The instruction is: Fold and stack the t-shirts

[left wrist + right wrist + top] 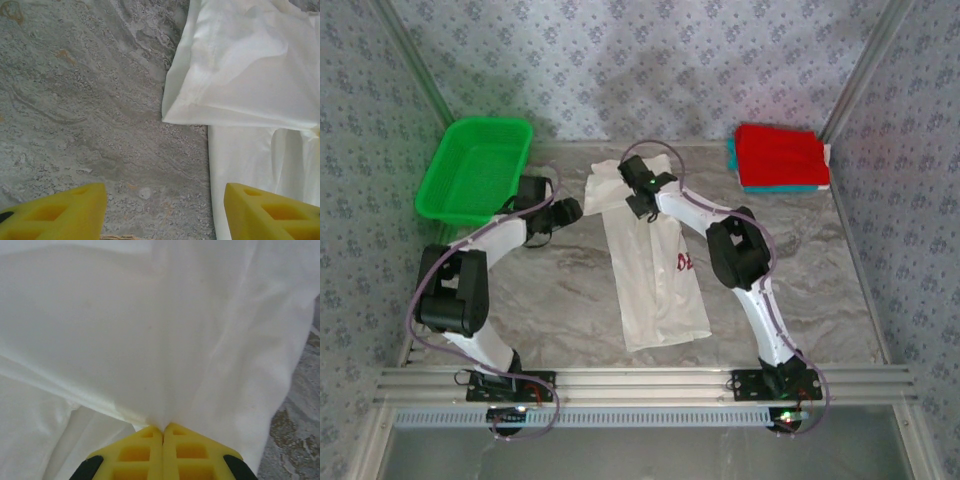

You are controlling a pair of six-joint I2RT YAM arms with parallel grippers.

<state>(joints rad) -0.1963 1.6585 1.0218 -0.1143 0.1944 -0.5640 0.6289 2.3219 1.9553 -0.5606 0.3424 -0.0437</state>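
White shirt (655,285) lies lengthwise mid-table; right gripper (163,429) pinches its far end, left gripper (162,197) hangs open just beside. A one-sided pull risks the thin pinch slipping, skewing the fold.

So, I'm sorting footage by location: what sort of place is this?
Probably a lab test cell, not a home: an aluminium rail runs along the near edge, and patterned backdrop walls box in a marble-look table.
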